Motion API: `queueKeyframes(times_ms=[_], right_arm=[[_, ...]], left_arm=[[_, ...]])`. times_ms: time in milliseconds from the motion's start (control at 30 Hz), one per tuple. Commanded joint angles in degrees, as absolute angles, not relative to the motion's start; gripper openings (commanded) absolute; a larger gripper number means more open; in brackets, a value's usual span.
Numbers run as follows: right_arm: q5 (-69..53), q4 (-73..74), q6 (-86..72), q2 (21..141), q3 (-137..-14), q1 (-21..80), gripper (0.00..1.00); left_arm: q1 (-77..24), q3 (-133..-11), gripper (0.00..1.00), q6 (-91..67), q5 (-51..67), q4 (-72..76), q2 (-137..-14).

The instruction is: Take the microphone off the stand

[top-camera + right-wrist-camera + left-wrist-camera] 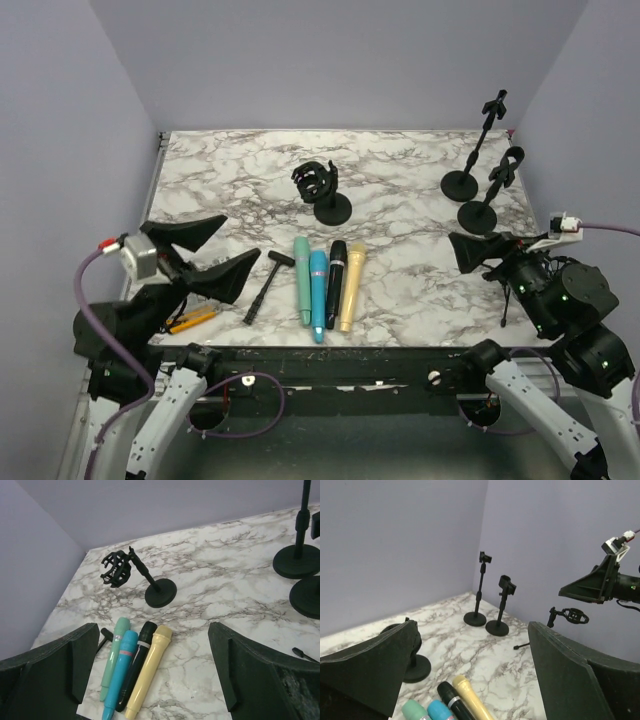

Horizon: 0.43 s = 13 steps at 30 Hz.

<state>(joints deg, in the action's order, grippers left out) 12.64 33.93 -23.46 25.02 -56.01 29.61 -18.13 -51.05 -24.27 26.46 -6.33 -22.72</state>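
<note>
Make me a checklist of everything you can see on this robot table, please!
Surface: marble tabletop, no spills seen.
Job's things: green microphone, blue microphone, black microphone and yellow microphone lie side by side; shock-mount stand, tall clip stand and short clip stand look empty; small stand at the right edge too small to judge.
Clutter: black hammer-like tool; orange-handled tool at the near left edge.
Grippers: left gripper open, right gripper open, both holding nothing.
Cables: left purple cable and right purple cable loop from the wrists.
Surroundings: plain lavender walls.
</note>
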Motion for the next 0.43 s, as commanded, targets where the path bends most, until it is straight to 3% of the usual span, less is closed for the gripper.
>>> queueKeyframes(times_ms=[0, 300, 400], right_arm=[[17.3, 39.8, -23.4, 21.6, -59.1, 29.4, 1.0], [15.8, 36.3, -20.7, 16.9, -57.2, 29.4, 1.0], [20.4, 39.8, -23.0, 20.6, -59.9, 29.4, 1.0]], left_arm=[[-18.4, -47.5, 0.99, -25.0, 19.8, -10.3, -14.3], [-18.4, -48.2, 0.98, -24.8, 15.4, -17.3, -9.7], [-18.4, -49.3, 0.98, -24.5, 15.0, -16.6, -12.0]])
